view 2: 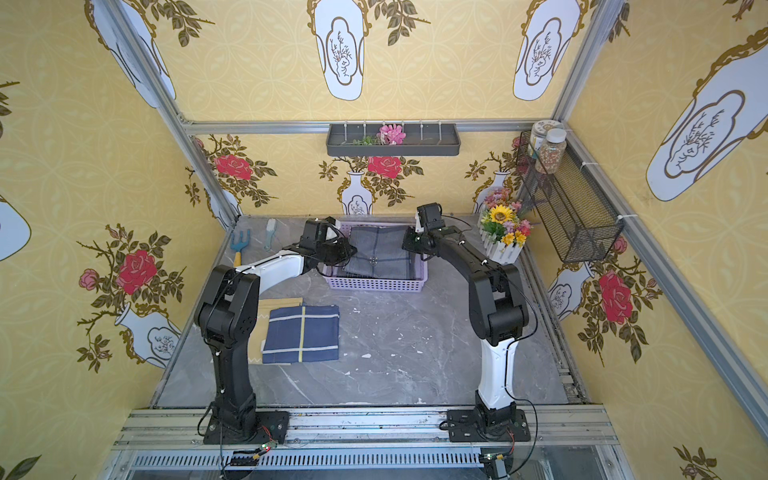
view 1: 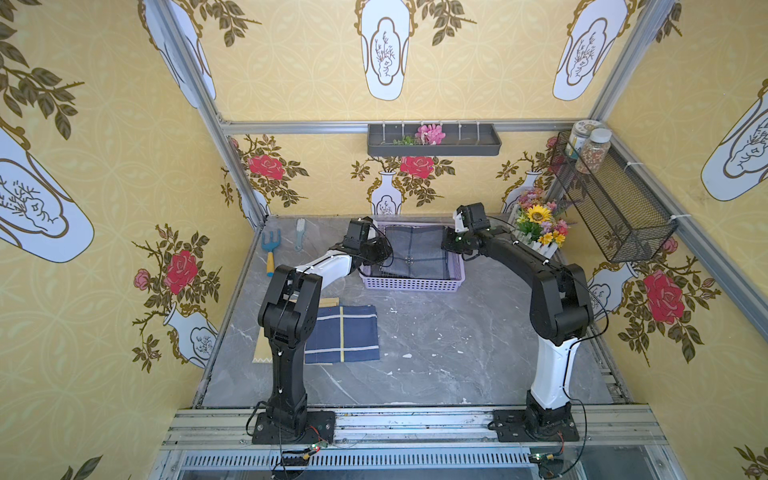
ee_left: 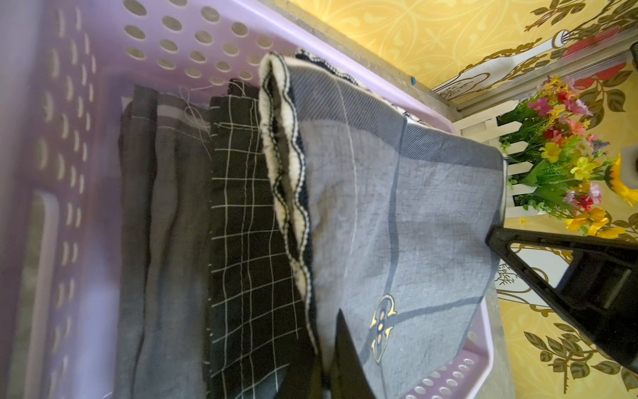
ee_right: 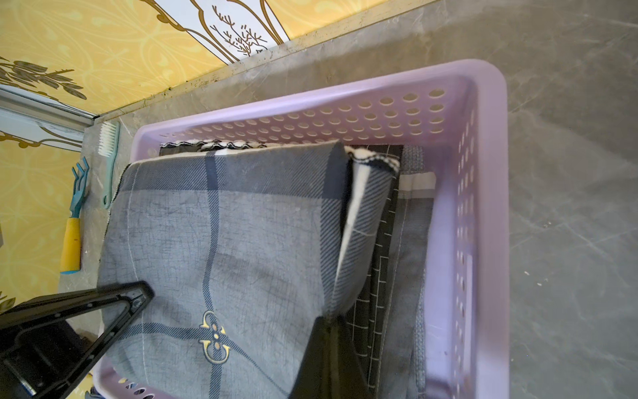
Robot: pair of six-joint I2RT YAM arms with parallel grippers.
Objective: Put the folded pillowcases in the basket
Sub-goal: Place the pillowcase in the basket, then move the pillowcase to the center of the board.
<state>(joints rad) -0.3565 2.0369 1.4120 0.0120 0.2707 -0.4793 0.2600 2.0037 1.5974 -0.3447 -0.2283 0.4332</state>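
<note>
The lilac basket (view 1: 411,284) (view 2: 376,283) stands at the back middle of the table. Over it hangs the folded pillowcase (view 1: 415,253) (view 2: 380,253), grey plaid with a small yellow emblem. My left gripper (view 1: 382,254) (ee_left: 331,362) is shut on one side edge of it. At the opposite edge my right gripper (view 1: 449,245) (ee_right: 328,331) is shut on the fold. In the wrist views the pillowcase (ee_left: 397,207) (ee_right: 224,235) sits slightly above a black grid cloth (ee_left: 248,241) and grey cloths inside the basket (ee_left: 165,34) (ee_right: 483,207).
A dark blue folded cloth (view 1: 340,334) with a yellow stripe lies at the front left on a tan folded cloth. A toy rake (view 1: 271,249) and brush (view 1: 300,235) lie at the back left. A flower pot (view 1: 538,228) stands at the back right, below a black wire wall basket (view 1: 611,199).
</note>
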